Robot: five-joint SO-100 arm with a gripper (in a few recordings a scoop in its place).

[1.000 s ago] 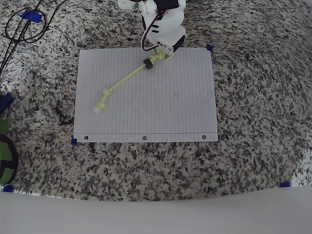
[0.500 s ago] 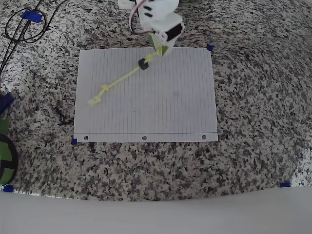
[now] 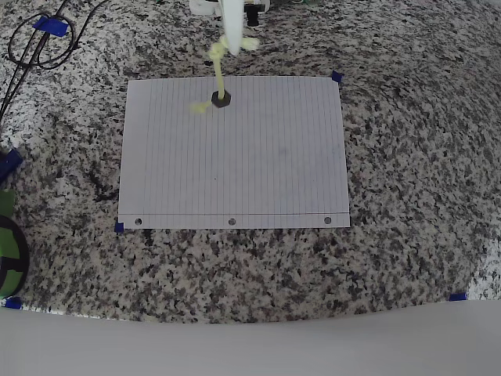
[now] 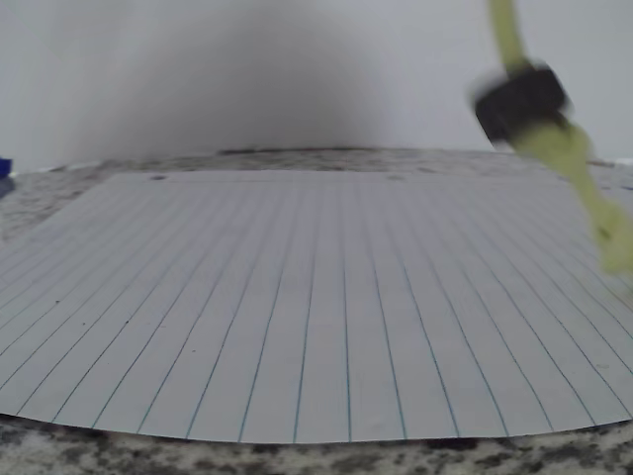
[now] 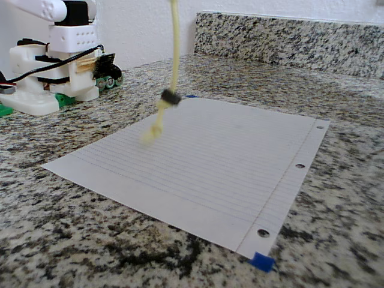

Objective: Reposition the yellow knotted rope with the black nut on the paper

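The yellow knotted rope (image 3: 218, 74) hangs off the paper, swinging and blurred at its lower end. My gripper (image 3: 233, 41), at the paper's far edge in the overhead view, is shut on the rope's upper knotted end. The black nut (image 3: 221, 99) sits on the rope partway down. In the fixed view the rope (image 5: 174, 48) drops straight from the top edge, with the nut (image 5: 170, 97) above the paper (image 5: 228, 162) and the free end dangling just over it. The wrist view has the nut (image 4: 521, 102) and rope (image 4: 579, 173) at upper right, above the lined paper (image 4: 297, 317).
The paper (image 3: 258, 172) lies on a granite counter, blue tape (image 3: 336, 77) at its corners. Black cables (image 3: 39, 43) coil at the back left and a green object (image 3: 8, 251) sits at the left edge. The arm's white base (image 5: 54, 78) stands behind the paper, a backsplash (image 5: 288, 36) beyond.
The gripper has pulled back to the paper's far edge and risen, lifting the rope off the sheet. The rope, earlier stretched diagonally across the paper, now hangs and swings.
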